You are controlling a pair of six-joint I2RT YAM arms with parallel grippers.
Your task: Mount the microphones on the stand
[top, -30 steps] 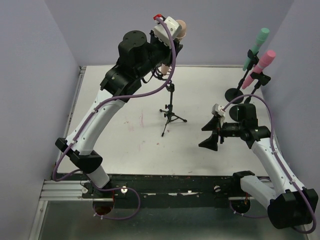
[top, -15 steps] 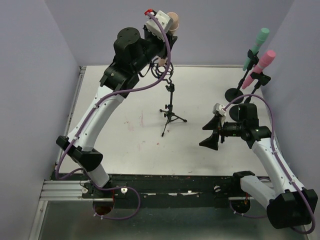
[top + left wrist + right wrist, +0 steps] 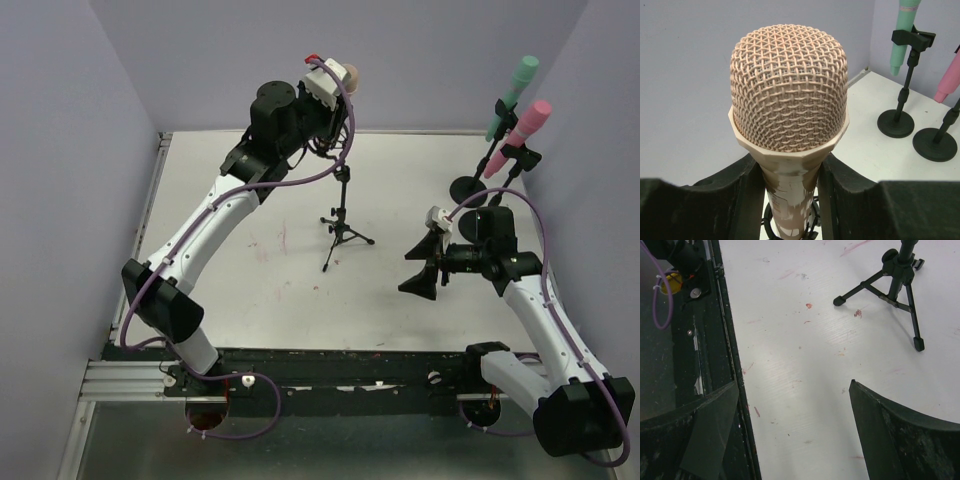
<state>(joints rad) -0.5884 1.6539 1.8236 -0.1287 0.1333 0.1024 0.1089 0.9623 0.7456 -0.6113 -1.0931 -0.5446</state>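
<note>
While the left gripper (image 3: 790, 197) clamps the peach microphone (image 3: 789, 95) by its handle, head up and roughly upright, the job is to seat that handle in the clip (image 3: 343, 172) atop the small tripod stand (image 3: 343, 228) at the middle of the worktop (image 3: 250, 300). From the wrist view a black ring of clip shows round the handle's lower end, so the tail seems to be at or just inside the holder. How deep it sits I cannot tell.

To do this well, I would press straight down along the handle's own line, not sideways. The tripod looks light, and its thin legs could skid or tip under a slanted push. Travel slowly and let go only once the clip plainly grips.

The right gripper (image 3: 420, 265) hangs with jaws spread wide and nothing in them, low over the worktop just right of the tripod. It could steady the pole or a leg if the stand starts to lean.

The mint green microphone (image 3: 521, 78) and pink microphone (image 3: 532, 120) already sit in their round-based stands (image 3: 468, 187) at the far right, well apart from this work, so this looks like the last one to mount.
</note>
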